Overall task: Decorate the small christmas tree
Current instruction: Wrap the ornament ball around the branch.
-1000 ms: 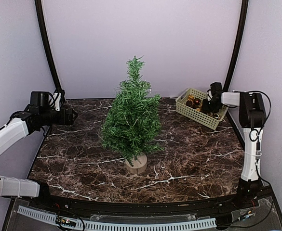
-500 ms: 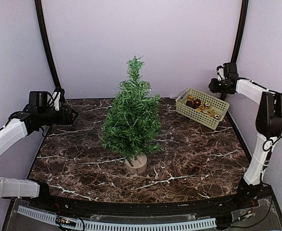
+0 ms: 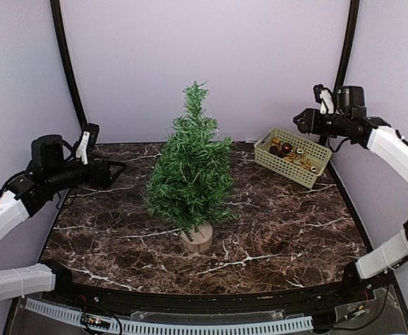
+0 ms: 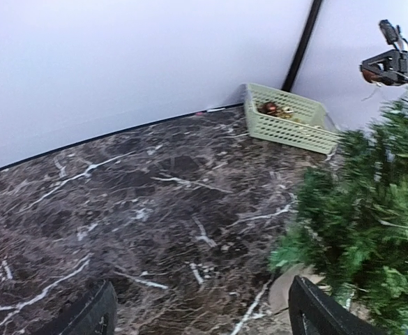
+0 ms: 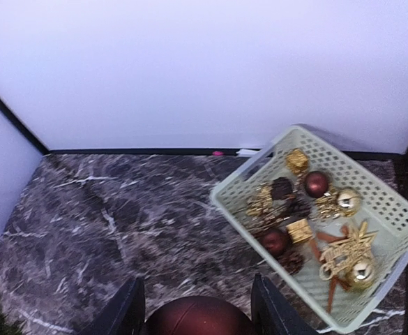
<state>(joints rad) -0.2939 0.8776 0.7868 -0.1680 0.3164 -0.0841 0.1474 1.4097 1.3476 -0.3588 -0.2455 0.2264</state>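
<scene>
The small christmas tree (image 3: 190, 167) stands upright mid-table on its round wooden base (image 3: 197, 237), bare of ornaments; it also fills the right of the left wrist view (image 4: 371, 216). My right gripper (image 3: 298, 120) hangs in the air above the pale green basket (image 3: 291, 171), shut on a dark red ball (image 5: 200, 317) between its fingers (image 5: 128, 310). My left gripper (image 3: 116, 171) hovers left of the tree, pointing at it. It is open with nothing between its fingers (image 4: 92, 317).
The basket (image 5: 245, 171) at the back right holds more dark red balls (image 5: 316, 183), gold balls (image 5: 349, 201), small gold boxes and gold star shapes. Black frame posts rise at both back corners, with purple walls close behind.
My right gripper rose out of the basket with the dark red ball. My left gripper reached a little further toward the tree.
</scene>
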